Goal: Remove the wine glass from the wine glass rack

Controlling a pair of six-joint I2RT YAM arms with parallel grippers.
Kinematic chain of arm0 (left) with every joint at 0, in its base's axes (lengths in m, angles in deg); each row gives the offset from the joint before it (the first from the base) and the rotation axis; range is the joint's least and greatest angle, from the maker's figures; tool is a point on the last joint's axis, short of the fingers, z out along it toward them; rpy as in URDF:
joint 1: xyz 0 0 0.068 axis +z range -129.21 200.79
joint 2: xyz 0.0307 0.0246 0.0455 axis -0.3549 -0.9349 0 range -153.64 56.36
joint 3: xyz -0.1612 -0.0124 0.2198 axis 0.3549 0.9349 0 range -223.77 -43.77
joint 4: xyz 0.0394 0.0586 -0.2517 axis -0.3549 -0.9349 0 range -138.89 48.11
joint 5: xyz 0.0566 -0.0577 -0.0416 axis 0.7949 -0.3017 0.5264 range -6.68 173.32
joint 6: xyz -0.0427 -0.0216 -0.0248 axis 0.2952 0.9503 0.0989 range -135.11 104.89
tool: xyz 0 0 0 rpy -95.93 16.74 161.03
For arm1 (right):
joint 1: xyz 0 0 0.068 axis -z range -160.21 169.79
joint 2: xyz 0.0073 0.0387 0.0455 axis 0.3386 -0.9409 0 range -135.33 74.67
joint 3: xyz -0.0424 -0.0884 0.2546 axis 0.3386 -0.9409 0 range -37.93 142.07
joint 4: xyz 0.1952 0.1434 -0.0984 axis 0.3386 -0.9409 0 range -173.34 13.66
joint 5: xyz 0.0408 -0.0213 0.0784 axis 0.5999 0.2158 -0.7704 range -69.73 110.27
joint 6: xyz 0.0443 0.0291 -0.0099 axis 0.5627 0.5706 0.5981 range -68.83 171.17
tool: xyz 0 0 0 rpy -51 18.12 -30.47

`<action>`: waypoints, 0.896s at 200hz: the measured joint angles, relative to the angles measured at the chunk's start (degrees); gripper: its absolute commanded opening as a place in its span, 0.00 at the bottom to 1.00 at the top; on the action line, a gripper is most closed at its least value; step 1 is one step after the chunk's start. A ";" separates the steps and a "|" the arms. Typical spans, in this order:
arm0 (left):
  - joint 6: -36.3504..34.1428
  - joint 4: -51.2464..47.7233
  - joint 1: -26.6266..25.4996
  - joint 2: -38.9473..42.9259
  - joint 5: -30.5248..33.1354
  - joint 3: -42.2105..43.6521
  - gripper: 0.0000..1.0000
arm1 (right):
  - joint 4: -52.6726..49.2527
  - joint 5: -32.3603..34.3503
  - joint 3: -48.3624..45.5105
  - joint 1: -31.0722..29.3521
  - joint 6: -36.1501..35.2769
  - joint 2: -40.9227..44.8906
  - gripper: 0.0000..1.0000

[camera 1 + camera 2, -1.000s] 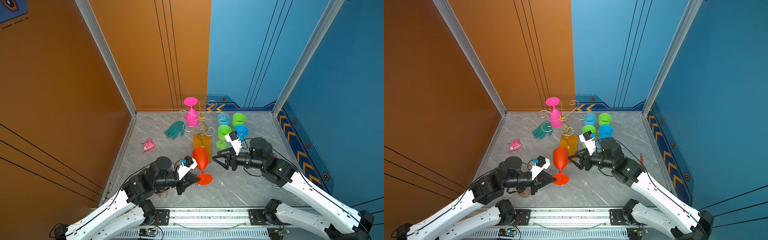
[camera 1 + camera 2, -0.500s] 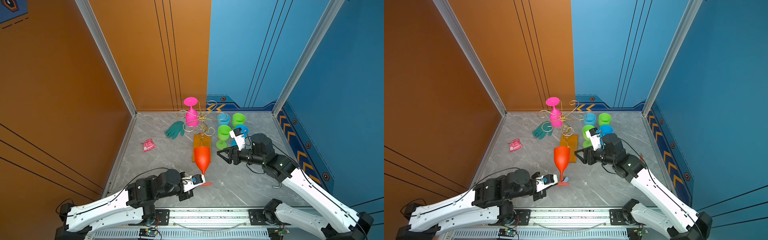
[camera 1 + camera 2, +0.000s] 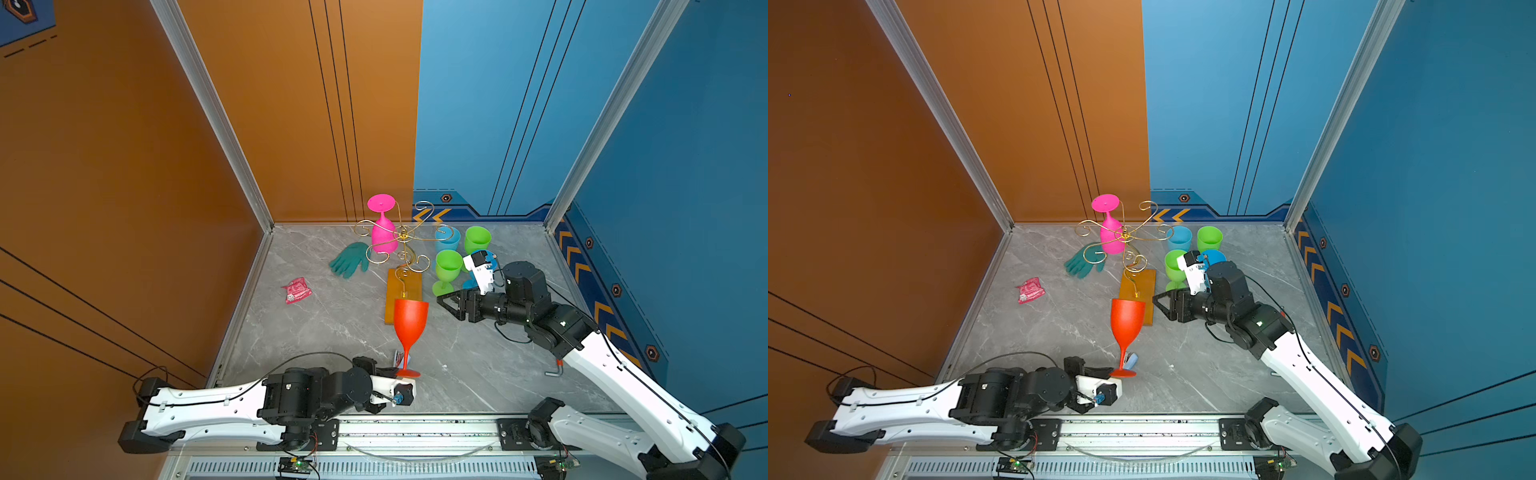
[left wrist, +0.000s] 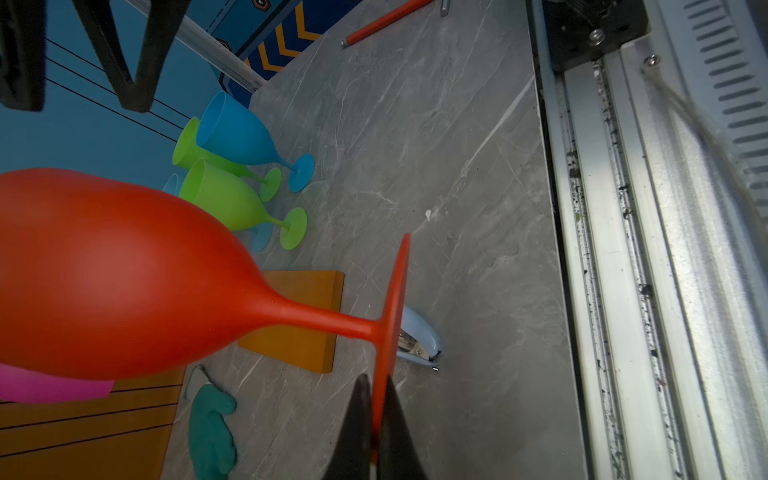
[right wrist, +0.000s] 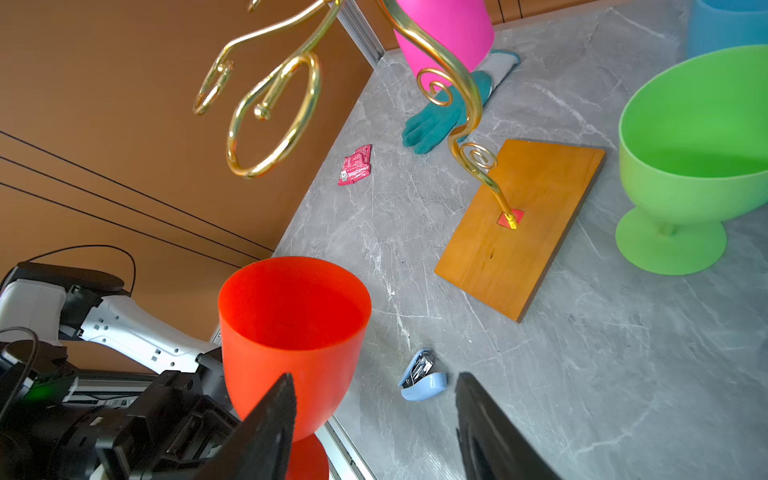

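The left gripper (image 4: 376,380) is clamped tight on the edge of the round foot of the red wine glass (image 3: 410,320), both fingers pinching the thin disc in the left wrist view. In both top views the red wine glass (image 3: 1127,319) stands upright, clear of the rack (image 3: 402,237), its foot held well above the near middle of the table (image 3: 332,332). Its bowl overlaps the near end of the rack's wooden base in both top views. A small blue stapler (image 5: 424,378) lies on the table below the glass. The right gripper (image 3: 449,306) hovers to the right of the bowl, pointing left, its fingers apart and holding nothing; the right wrist view shows open space between them. On the rack (image 3: 1125,237) a pink wine glass (image 3: 383,232) hangs upside down from an arm on the far left. To the right of the rack stands a near green glass (image 3: 449,266), with a far green glass (image 3: 478,239) and a blue glass (image 3: 448,239) beyond it. A teal glove (image 3: 351,259) lies left of the rack, and a red packet (image 3: 296,290) lies further left, nearer the orange wall.
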 measured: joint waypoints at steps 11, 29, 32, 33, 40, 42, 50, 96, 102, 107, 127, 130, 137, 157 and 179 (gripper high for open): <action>-1.36 0.15 -0.72 -0.17 2.08 0.70 0.00 | 0.00 -0.02 0.20 0.00 0.22 -0.17 0.63; -3.91 0.70 -1.84 -0.17 5.70 1.99 0.00 | -0.02 -0.07 0.26 0.00 0.57 -0.59 0.63; -4.42 0.83 -2.08 -0.17 6.32 2.25 0.00 | -0.04 -0.11 0.31 0.00 0.59 -0.68 0.63; -4.52 0.85 -2.12 -0.17 6.43 2.29 0.00 | -0.07 -0.13 0.31 0.00 0.59 -0.70 0.63; -5.51 1.09 -2.54 -0.17 7.72 2.71 0.00 | -0.11 -0.22 0.37 0.00 0.61 -0.87 0.63; -5.77 1.22 -2.64 -0.17 8.07 2.86 0.00 | -0.13 -0.22 0.39 0.00 0.61 -0.94 0.63; -6.86 1.57 -3.15 -0.15 9.55 3.30 0.00 | -0.24 -0.28 0.52 0.00 0.61 -1.16 0.63; -14.40 4.87 -5.35 -0.07 17.51 6.99 0.00 | -1.42 -2.23 3.85 0.33 0.59 -3.48 0.62; -15.45 5.31 -5.57 0.00 18.36 7.56 0.00 | -1.57 -2.43 4.42 0.33 0.57 -3.78 0.62; -16.44 5.77 -5.70 0.11 18.93 8.02 0.00 | -1.73 -2.56 4.90 0.33 0.59 -4.02 0.61; -19.63 7.98 -6.21 0.87 21.29 9.68 0.00 | -2.19 -3.52 6.49 0.33 0.57 -4.90 0.60; -19.98 8.31 -6.27 1.03 21.62 9.88 0.00 | -2.36 -3.58 6.73 0.33 0.57 -5.05 0.59; -21.31 9.05 -6.36 1.31 22.49 10.43 0.00 | -2.54 -3.89 7.21 0.33 0.57 -5.42 0.58; -26.23 12.52 -6.62 1.77 25.07 12.24 0.00 | -3.41 -4.98 8.52 0.33 0.48 -6.73 0.56; -30.99 16.17 -6.75 2.10 27.06 14.19 0.00 | -5.03 -5.95 9.77 0.31 0.17 -8.44 0.55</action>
